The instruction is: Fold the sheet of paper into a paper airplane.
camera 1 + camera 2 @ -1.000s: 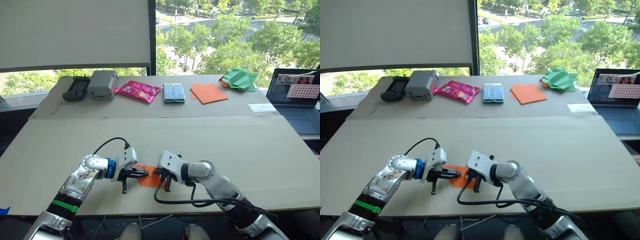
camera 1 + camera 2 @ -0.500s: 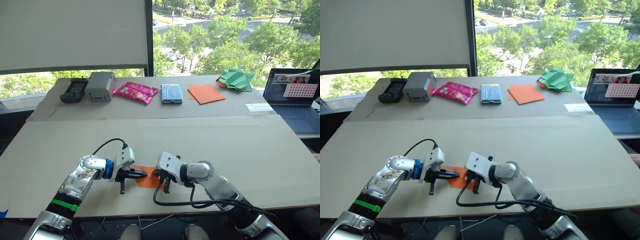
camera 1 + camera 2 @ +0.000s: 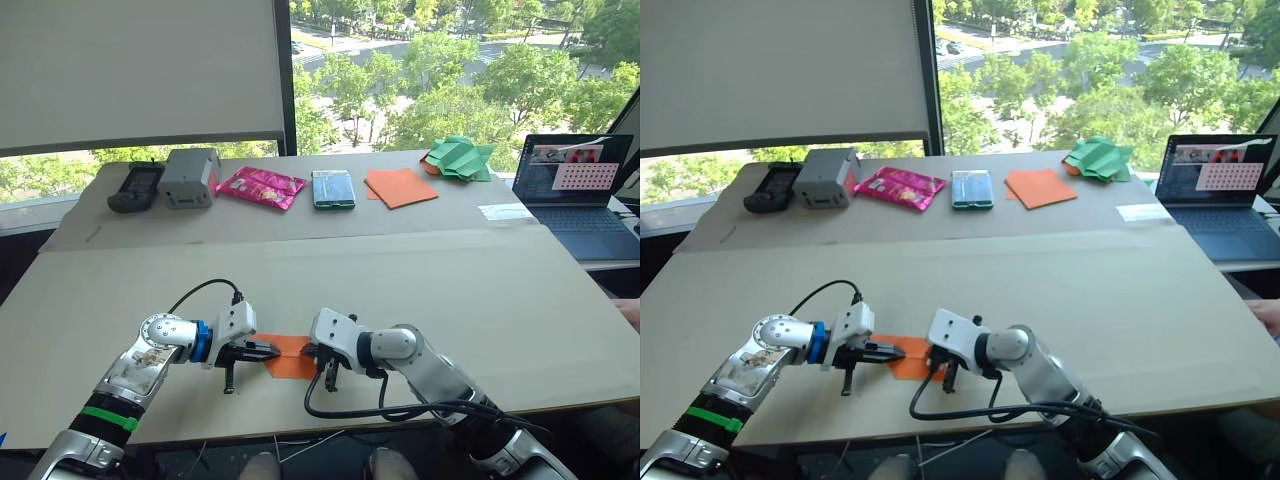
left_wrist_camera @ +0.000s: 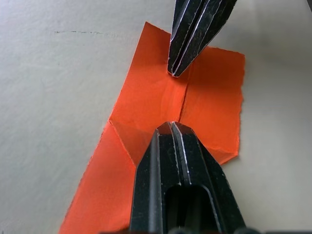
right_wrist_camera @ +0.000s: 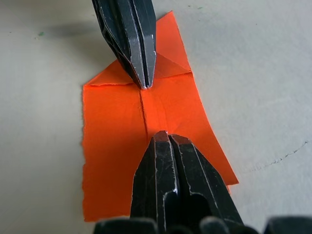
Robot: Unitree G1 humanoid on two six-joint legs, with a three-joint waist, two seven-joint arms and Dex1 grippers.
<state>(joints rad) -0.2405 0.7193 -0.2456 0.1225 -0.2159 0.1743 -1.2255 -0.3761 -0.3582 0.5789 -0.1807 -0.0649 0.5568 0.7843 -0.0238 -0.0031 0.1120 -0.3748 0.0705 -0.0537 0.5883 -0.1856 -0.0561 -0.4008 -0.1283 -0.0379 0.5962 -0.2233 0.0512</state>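
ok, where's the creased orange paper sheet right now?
In the left eye view the creased orange paper sheet lies flat near the table's front edge, between the left gripper and right gripper, whose closed tips press along its centre crease.

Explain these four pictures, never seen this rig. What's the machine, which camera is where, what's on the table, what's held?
A humanoid robot works at a table. The two wide pictures come from its head camera; the two close-ups come from cameras on each wrist. The left gripper and right gripper, both shut, press their tips onto the creased orange sheet of paper, lying partly folded. Nothing is lifted. At the far edge lie a black device, grey box, pink packet, blue pack, orange sheets, green paper shape and a laptop.
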